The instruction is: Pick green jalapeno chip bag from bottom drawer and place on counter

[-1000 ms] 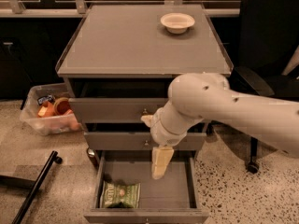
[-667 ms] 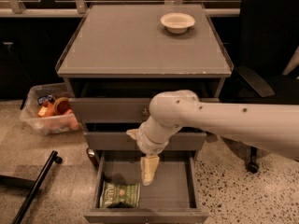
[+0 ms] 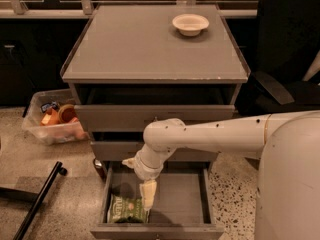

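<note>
In the camera view, the small crinkly olive-green jalapeno chip bag [image 3: 126, 210] lies flat at the front left of the pulled-out shallow grey bottom drawer [image 3: 192, 196]. The cream gripper [image 3: 148, 196] on the white robot arm [image 3: 210, 134] points down into the drawer, just beside the bag's right edge; spread or pressed together, I cannot tell. The flat matte grey counter [image 3: 150, 49] bears a cream bowl [image 3: 190, 23]

I've got the counter [image 3: 150, 54] w/ a cream bowl [image 3: 190, 23] at back-right (upright). Speckled floor [image 3: 70, 194] holds a clear bin [image 3: 50, 129] left of the cabinet. Gripper [image 3: 148, 200] hangs over the bottom drawer [image 3: 182, 194], approx. mid-left.
</note>
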